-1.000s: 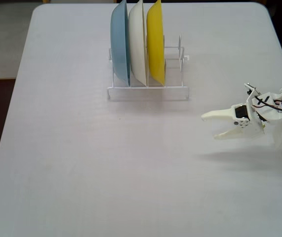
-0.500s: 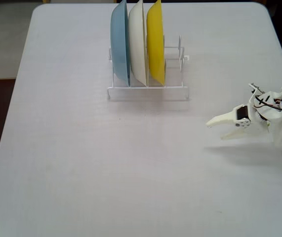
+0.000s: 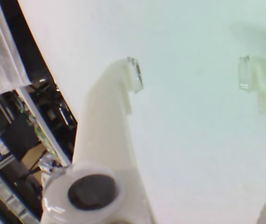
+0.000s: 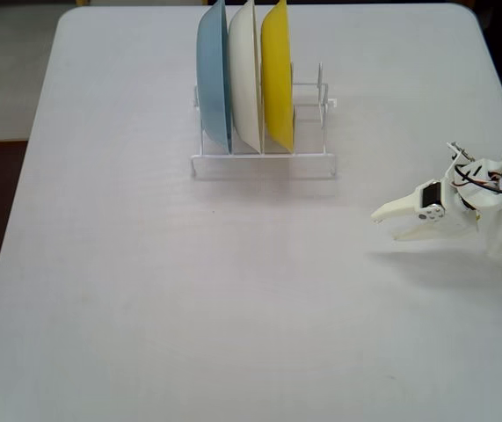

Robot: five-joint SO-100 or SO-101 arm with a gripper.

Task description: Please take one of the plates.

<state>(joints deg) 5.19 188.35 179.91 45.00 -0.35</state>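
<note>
Three plates stand on edge in a white wire rack (image 4: 264, 163) at the back of the table in the fixed view: a blue plate (image 4: 213, 77), a white plate (image 4: 244, 75) and a yellow plate (image 4: 277, 75). My white gripper (image 4: 385, 225) hovers at the right side of the table, well to the right of the rack and nearer the front, pointing left. It is open and holds nothing. In the wrist view the gripper (image 3: 189, 73) shows two spread fingers over bare white table, with no plate in sight.
The rack's slots to the right of the yellow plate hold nothing. The pale table (image 4: 189, 299) stretches wide in front of the rack. In the wrist view the table edge (image 3: 49, 70) runs at the left, with dark clutter (image 3: 25, 154) beyond it.
The gripper has drawn back a little to the right, away from the rack, and its jaws have narrowed slightly. The plates and rack have not moved.
</note>
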